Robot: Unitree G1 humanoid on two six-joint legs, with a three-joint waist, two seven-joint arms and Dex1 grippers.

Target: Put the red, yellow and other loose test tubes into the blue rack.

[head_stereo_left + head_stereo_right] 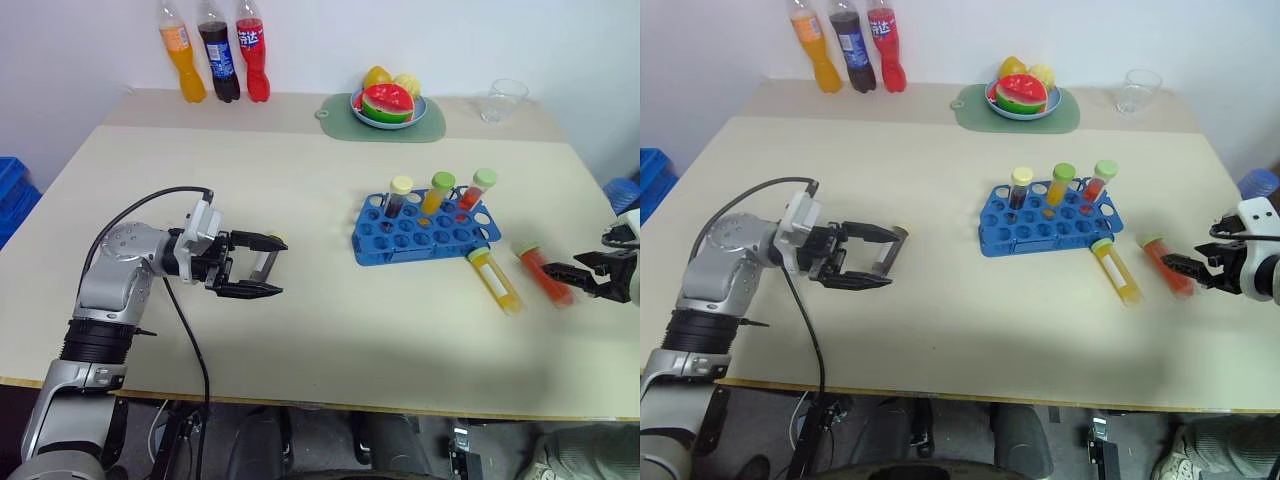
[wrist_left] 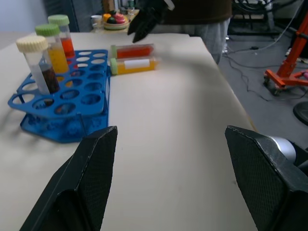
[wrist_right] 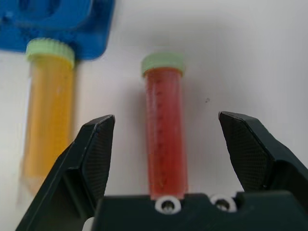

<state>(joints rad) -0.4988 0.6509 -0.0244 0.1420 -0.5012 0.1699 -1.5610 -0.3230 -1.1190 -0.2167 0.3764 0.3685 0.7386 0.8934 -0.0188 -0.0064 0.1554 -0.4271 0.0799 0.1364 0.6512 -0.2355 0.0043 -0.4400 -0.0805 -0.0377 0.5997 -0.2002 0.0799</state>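
The blue rack [image 1: 425, 235] sits right of the table's middle, and three capped test tubes stand in its back row: a dark one with a cream [image 1: 400, 195] cap, a yellow [image 1: 438, 192] one and a red [image 1: 478, 188] one. Two loose test tubes lie on the table just right of the rack: a yellow one [image 1: 495, 280] and a red one [image 1: 545, 272]. My right gripper [image 1: 572, 279] is open at the red tube's bottom end; in the right wrist view that red tube [image 3: 165, 139] lies between its spread fingers. My left gripper [image 1: 278, 265] hovers open and empty over the table's left part, pointing at the rack [image 2: 62, 96].
Three soft-drink bottles [image 1: 212, 55] stand at the back left. A plate of fruit [image 1: 388, 105] on a green mat and a clear cup [image 1: 503, 100] are at the back. A blue crate [image 1: 15, 195] is off the left edge. A person [image 2: 197, 12] stands by the table's right end.
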